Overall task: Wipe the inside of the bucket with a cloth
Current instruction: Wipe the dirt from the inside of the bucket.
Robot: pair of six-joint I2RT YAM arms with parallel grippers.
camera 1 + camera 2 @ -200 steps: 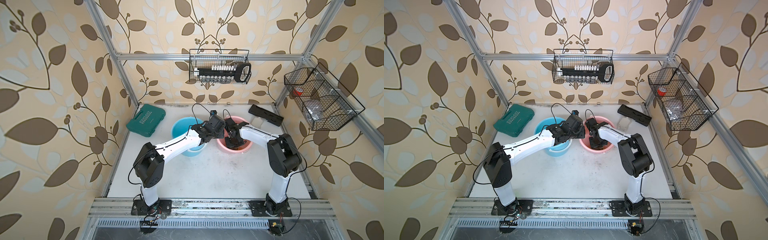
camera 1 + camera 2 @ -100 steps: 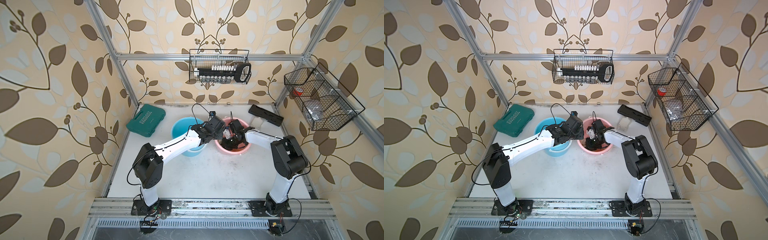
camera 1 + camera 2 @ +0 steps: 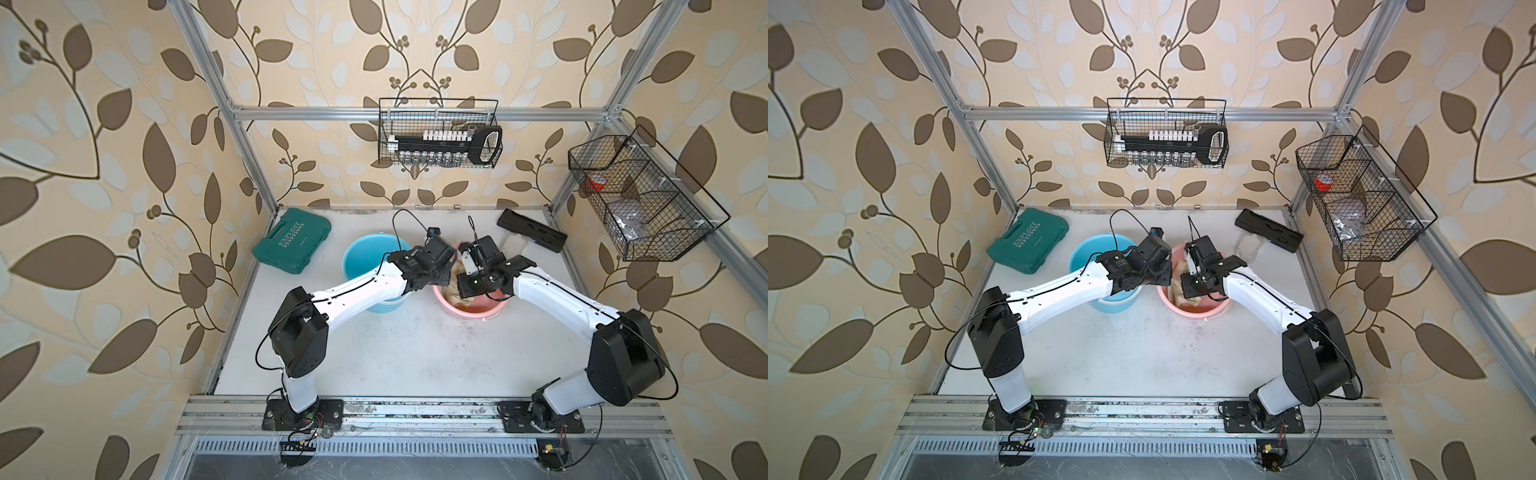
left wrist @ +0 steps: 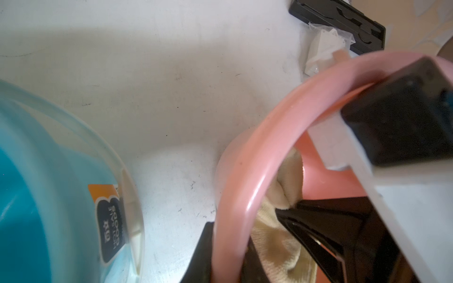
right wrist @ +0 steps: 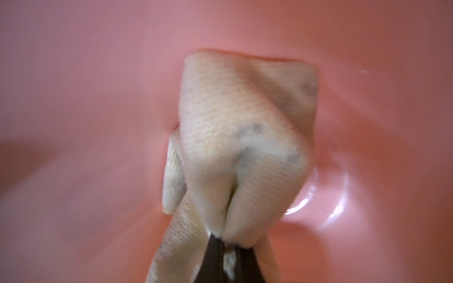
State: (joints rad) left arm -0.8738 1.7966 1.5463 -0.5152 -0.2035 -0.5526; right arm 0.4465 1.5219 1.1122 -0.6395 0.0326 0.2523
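A pink bucket [image 3: 486, 309] [image 3: 1200, 311] stands upright at mid-table. My left gripper [image 3: 444, 275] [image 3: 1165, 277] is shut on its near-left rim [image 4: 235, 196], one finger outside and one inside the wall [image 4: 228, 259]. My right gripper [image 3: 464, 286] [image 3: 1192, 286] reaches down into the bucket, shut on the cloth [image 5: 226, 247]. The cloth [image 5: 240, 117] is pale beige with grey-brown stains, bunched and pressed against the pink inner wall [image 5: 98, 98]. Folds of the cloth [image 3: 451, 296] [image 3: 1177, 291] [image 4: 272, 245] lie along the bucket's left inner side.
A blue bucket [image 3: 365, 257] [image 4: 36, 196] stands just left of the pink one, under my left forearm. A green tool case [image 3: 293, 241] lies back left, a black tray [image 3: 532, 230] and a white packet [image 4: 323, 49] back right. Wire baskets [image 3: 438, 133] [image 3: 640, 199] hang on the walls.
My right arm's elbow has swung out to the right and toward the front, dragging the cloth across the inside of the pink bucket. My left gripper has kept its hold on the rim.
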